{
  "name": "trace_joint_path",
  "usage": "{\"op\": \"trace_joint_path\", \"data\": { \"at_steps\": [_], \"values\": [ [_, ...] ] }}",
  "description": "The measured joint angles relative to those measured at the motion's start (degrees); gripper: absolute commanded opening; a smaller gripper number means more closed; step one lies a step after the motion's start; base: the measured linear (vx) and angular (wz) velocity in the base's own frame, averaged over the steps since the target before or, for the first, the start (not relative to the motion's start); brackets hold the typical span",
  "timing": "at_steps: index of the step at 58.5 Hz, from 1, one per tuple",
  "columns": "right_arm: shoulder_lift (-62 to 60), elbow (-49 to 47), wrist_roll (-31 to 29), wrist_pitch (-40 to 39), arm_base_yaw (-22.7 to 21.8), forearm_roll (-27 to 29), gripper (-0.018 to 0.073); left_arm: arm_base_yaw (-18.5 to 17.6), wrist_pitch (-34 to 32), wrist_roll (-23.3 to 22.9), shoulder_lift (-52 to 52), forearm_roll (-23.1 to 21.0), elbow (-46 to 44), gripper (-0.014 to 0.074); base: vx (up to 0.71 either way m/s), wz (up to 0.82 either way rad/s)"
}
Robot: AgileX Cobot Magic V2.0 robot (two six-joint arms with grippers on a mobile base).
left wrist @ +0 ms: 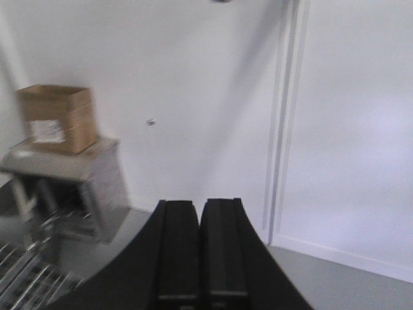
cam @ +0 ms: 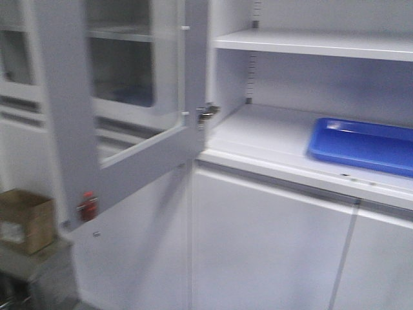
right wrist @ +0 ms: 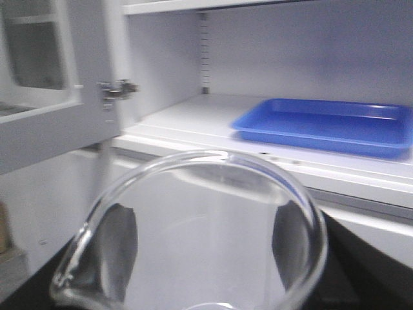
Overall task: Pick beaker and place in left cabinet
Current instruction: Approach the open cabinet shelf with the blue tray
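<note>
Right end effector (right wrist: pixel 203 258) grasping the beaker (right wrist: pixel 213 194): dark fingers (right wrist: pixel 120 248) show through the glass wall on both sides. Rim and spout fill the lower wrist view. Beaker is held in the air in front of the left cabinet (cam: pixel 258 139), not yet inside. The open shelf carries a blue tray (cam: pixel 361 145) on its right part. Glass door (cam: pixel 129 84) stands open at left. Left end effector (left wrist: pixel 200 252) clenched, fingers together, nothing between, facing the lower cabinet doors. Cardboard box (left wrist: pixel 57 117) sits off to its left.
</note>
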Motion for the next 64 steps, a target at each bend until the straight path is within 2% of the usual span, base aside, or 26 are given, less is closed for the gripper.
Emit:
{"op": "trace_joint_path", "data": {
  "at_steps": [31,64],
  "values": [
    [0.0,0.0,0.0,0.04,0.0,0.0,-0.0003,0.0,0.0,0.0,0.0,0.0,0.0,0.0004,0.24,-0.57],
    [0.0,0.0,0.0,0.04,0.0,0.0,-0.0003,0.0,0.0,0.0,0.0,0.0,0.0,0.0004,0.27,0.02]
  ]
}}
